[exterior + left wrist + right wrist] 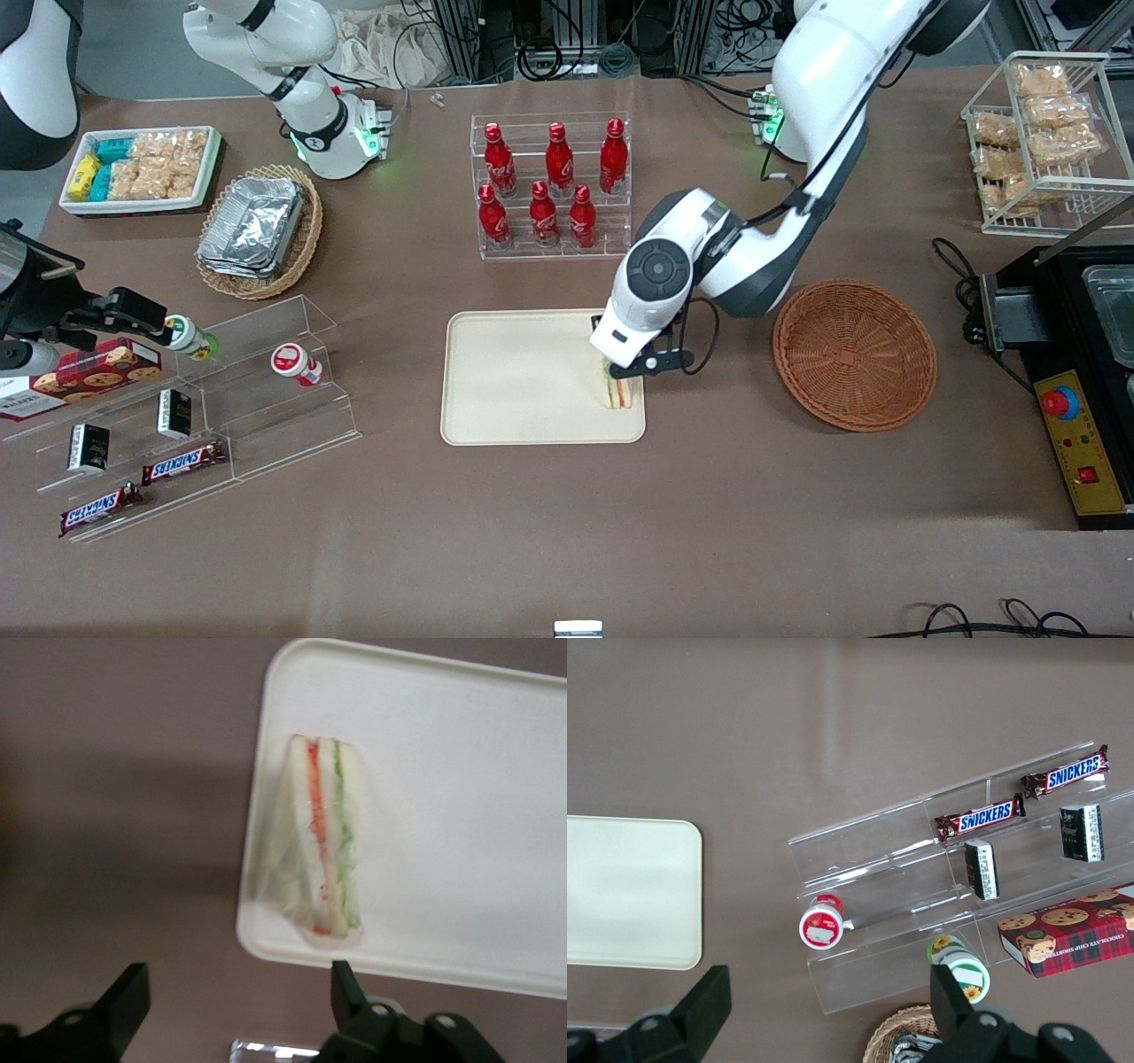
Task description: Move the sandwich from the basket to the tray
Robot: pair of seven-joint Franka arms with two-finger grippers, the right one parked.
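The pincer (232,1014) is spread wide, and nothing sits between its two dark fingers (120,1005). In the left wrist view both fingertips stand clear of the sandwich (323,846), with bare brown tabletop (115,815) showing in the gap, so the pincer holds nothing and touches nothing.

In the front view, the pincer (631,368) hangs at center frame, directly above the sandwich (620,392), at the end of the tray (523,377) that faces the basket (855,354). The white wrist housing covers most of the pincer there.

The sandwich lies inside the tray, close to the rim at the corner farthest from the front camera on the basket's side. In the left wrist view it lies on its side, with white bread outside and orange-red and green filling lines running along its length. A thin clear wrap shows around it.

The basket stands on the tabletop at right of center in the front view, beside the tray and apart from it. Only its woven floor shows inside.

A clear rack of red bottles (549,186) stands above the tray in the front view, farther from the camera.
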